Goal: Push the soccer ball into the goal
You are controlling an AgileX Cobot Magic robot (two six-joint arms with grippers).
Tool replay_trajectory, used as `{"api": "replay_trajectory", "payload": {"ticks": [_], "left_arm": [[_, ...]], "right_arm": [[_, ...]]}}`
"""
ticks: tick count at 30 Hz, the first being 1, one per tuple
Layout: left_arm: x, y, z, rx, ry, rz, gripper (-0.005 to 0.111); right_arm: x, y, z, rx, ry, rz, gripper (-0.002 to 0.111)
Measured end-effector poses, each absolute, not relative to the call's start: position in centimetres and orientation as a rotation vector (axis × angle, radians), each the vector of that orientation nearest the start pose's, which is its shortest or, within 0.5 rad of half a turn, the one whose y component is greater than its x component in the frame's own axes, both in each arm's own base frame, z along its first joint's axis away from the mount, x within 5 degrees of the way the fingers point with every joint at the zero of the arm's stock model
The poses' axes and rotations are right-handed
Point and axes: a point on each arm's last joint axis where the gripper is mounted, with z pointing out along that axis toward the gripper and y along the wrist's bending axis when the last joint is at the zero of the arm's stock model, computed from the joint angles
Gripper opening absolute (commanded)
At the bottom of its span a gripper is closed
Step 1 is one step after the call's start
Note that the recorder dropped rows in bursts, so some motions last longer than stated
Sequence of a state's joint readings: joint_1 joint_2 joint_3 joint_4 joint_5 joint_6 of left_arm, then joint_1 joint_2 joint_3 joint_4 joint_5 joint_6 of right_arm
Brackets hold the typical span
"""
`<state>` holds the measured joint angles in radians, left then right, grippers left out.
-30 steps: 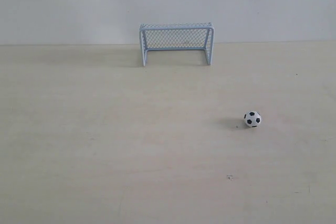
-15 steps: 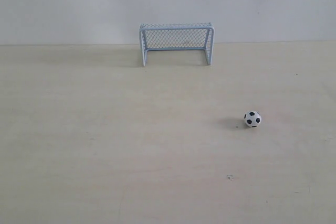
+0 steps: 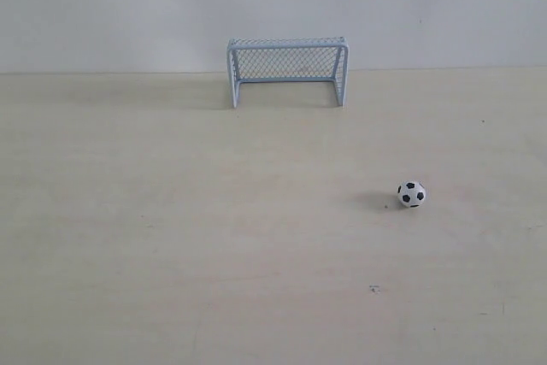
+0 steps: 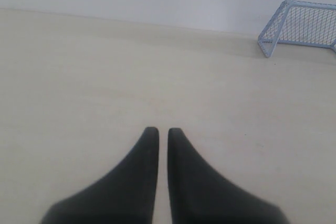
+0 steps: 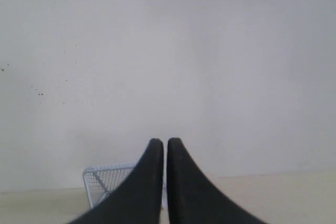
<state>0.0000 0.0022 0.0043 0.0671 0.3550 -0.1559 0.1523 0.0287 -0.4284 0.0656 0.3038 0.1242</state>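
The soccer ball [image 3: 411, 194], tiny and white with black patches, rests on the pale table at the right of the exterior view. The goal [image 3: 286, 69], pale blue with fine netting, stands at the back centre against the wall, its mouth facing the front. Neither arm shows in the exterior view. In the left wrist view my left gripper [image 4: 158, 131] is shut with nothing in it, above bare table, and the goal [image 4: 300, 27] sits far off to one side. My right gripper [image 5: 165, 141] is shut and empty, raised and facing the wall; the goal [image 5: 107, 182] is partly hidden behind its fingers. The ball is out of both wrist views.
The pale wooden table [image 3: 171, 237] runs back to a plain grey-white wall [image 3: 128, 6]. A small dark speck [image 3: 373, 289] marks the tabletop in front of the ball.
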Motion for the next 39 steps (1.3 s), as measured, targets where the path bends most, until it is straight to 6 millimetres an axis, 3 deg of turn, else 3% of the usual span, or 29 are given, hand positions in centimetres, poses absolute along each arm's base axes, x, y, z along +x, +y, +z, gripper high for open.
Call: {"api": "replay_trajectory", "payload": {"ticks": [4,9,13,14,15,18,20,23,24,28,32,39], "left_arm": [[5.4,0.2,18.0,-0.102,1.838,-0.044,0.006],[5.4,0.2,18.0,-0.102,1.838,-0.044,0.006],[5.4,0.2,18.0,-0.102,1.838,-0.044,0.006],[5.4,0.2,18.0,-0.102,1.838,-0.044,0.006],[5.4,0.2,18.0,-0.102,1.838,-0.044,0.006],[5.4,0.2,18.0,-0.102,1.838,-0.044,0.006],[5.4,0.2,18.0,-0.102,1.838,-0.044,0.006],[5.4,0.2,18.0,-0.102,1.838,-0.044,0.006],[5.4,0.2,18.0,-0.102,1.838,-0.044,0.006],[5.4,0.2,18.0,-0.102,1.838,-0.044,0.006],[5.4,0.2,18.0,-0.102,1.838,-0.044,0.006],[5.4,0.2,18.0,-0.102,1.838,-0.044,0.006]], "right_arm": [[3.6,0.7,34.5,-0.056,1.44,0.219,0.0],[9.7,1.8,34.7,-0.264,1.662,0.036,0.0],[15.7,3.5,33.8,-0.707,1.848,-0.171,0.0],[17.7,4.1,33.2,-0.965,1.895,-0.265,0.0],[18.5,4.3,33.1,-1.095,1.893,-0.309,0.0],[20.9,4.9,31.8,-1.477,1.915,-0.356,0.0],[24.4,5.6,30.5,-1.794,1.899,-0.345,0.0],[27.8,6.1,29.2,-1.97,1.848,-0.366,0.0],[28.9,6.3,28.0,-2.046,1.832,-0.352,0.0],[30.8,6.5,23.8,-2.305,1.761,-0.293,0.0],[31.5,6.8,21.6,-2.393,1.744,-0.237,0.0],[31.5,9.4,18.2,-2.534,1.7,-0.124,0.0]]}}
